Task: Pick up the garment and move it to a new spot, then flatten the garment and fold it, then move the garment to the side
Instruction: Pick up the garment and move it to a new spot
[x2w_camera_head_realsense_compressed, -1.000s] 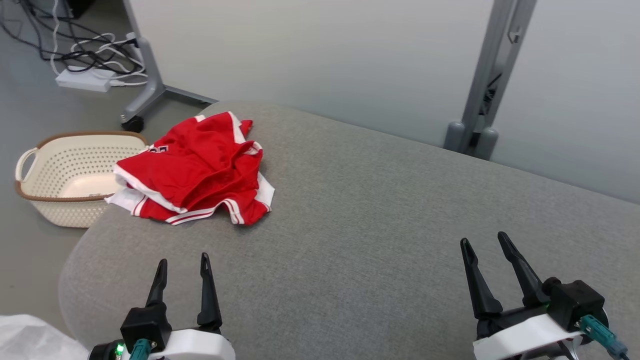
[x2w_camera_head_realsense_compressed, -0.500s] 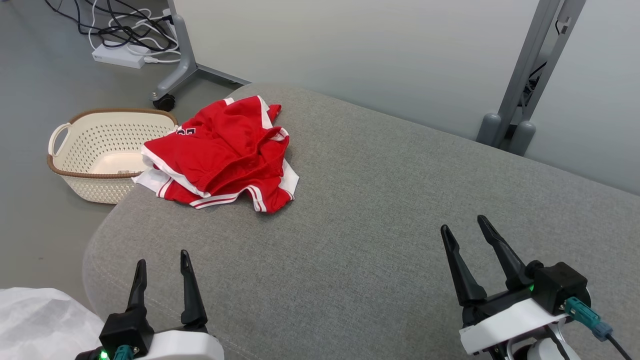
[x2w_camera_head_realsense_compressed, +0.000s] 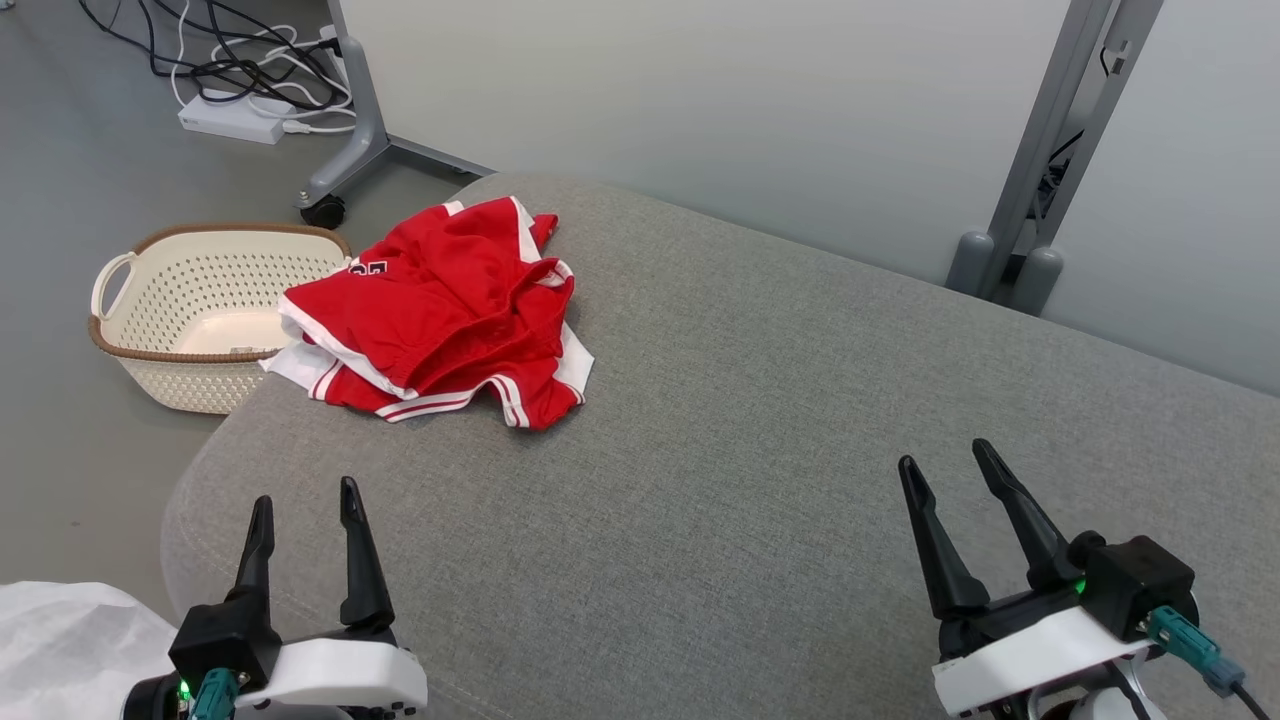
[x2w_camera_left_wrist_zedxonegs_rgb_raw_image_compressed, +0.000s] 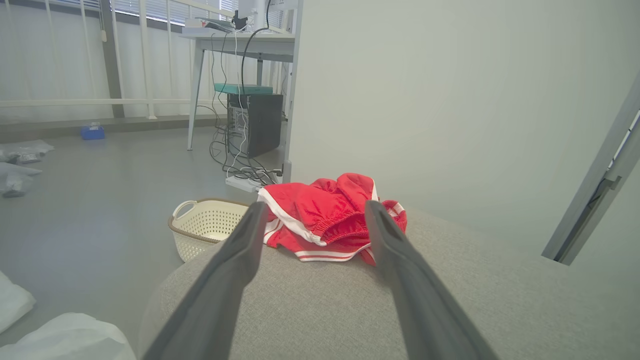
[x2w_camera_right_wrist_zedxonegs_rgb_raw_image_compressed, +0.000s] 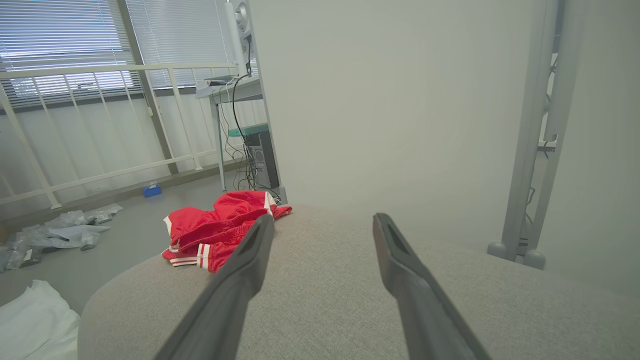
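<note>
At the far left of the grey cushion (x2w_camera_head_realsense_compressed: 750, 450) the red garment (x2w_camera_head_realsense_compressed: 440, 320) lies crumpled, same as before; only my view shifted. My left gripper (x2w_camera_head_realsense_compressed: 305, 490) and right gripper (x2w_camera_head_realsense_compressed: 945, 452) hover near side, both wide, empty. Basket (x2w_camera_head_realsense_compressed: 190, 380) just left, on floor.

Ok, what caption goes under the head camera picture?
Crumpled red garment on the grey cushion, left end effector and right end effector open.
</note>
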